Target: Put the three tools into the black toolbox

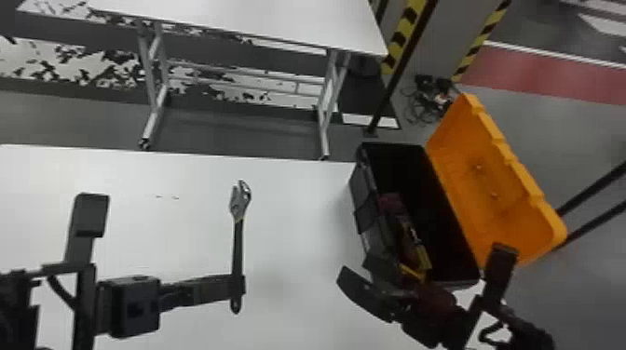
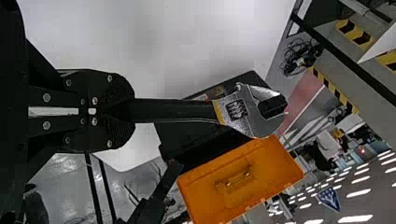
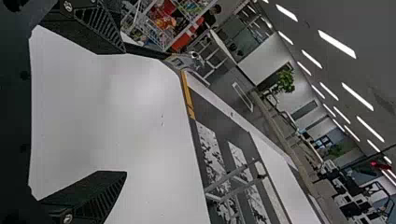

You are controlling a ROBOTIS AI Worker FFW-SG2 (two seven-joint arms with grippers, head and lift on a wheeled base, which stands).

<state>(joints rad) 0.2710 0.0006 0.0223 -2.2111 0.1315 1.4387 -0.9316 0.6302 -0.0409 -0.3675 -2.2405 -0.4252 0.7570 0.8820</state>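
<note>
Over the white tabletop (image 1: 293, 223), left gripper (image 2: 123, 111) clamps black-handled silver wrench (image 1: 238, 246); right gripper (image 3: 125, 112), spread apart, should square up before handover!

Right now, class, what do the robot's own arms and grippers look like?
The left arm and right arm are black, with thin black cables. The left gripper and right gripper have ridged black fingers and small, round silver screws.

Adjustable wrench (image 1: 238, 251) clamped in the left gripper (image 1: 236, 285) above the tabletop (image 1: 298, 209).
The black toolbox (image 1: 364, 198) stands open, its orange lid (image 1: 498, 177) tipped back, red and yellow items (image 1: 423, 258) inside; the right gripper (image 1: 424, 264) is spread by its near end.
</note>
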